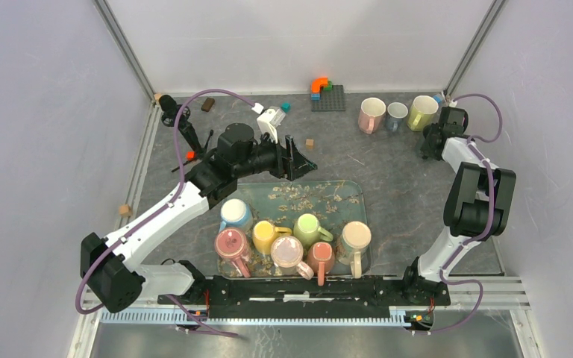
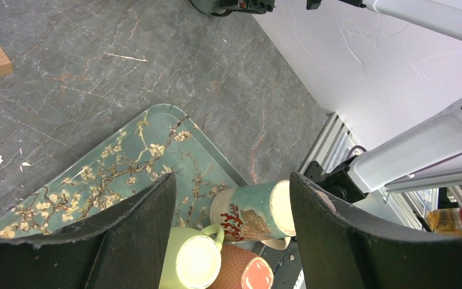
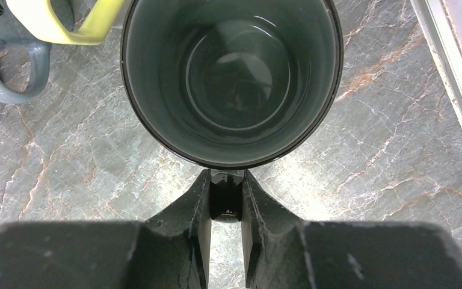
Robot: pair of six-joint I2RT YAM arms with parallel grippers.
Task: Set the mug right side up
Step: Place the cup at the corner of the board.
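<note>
A black mug [image 3: 231, 78] stands upright on the grey table, its mouth open toward the right wrist camera. My right gripper [image 3: 227, 183] is shut on its handle [image 3: 227, 201]; from above the gripper [image 1: 430, 144] is at the back right. My left gripper [image 1: 298, 160] is open and empty above the far edge of the floral tray [image 1: 347, 190]. Between its fingers [image 2: 132, 229] the left wrist view shows a teal coral-print mug [image 2: 258, 211], a green mug [image 2: 195, 259] and a red dotted mug [image 2: 246, 271], all bottom up.
Several upside-down mugs crowd the tray's near half [image 1: 287, 252]. A pink mug [image 1: 371, 114], a blue-grey mug [image 1: 396, 115] and a yellow-green mug [image 1: 422, 112] stand upright at the back right. Toy bricks [image 1: 321, 88] and small wooden blocks [image 1: 310, 142] lie at the back.
</note>
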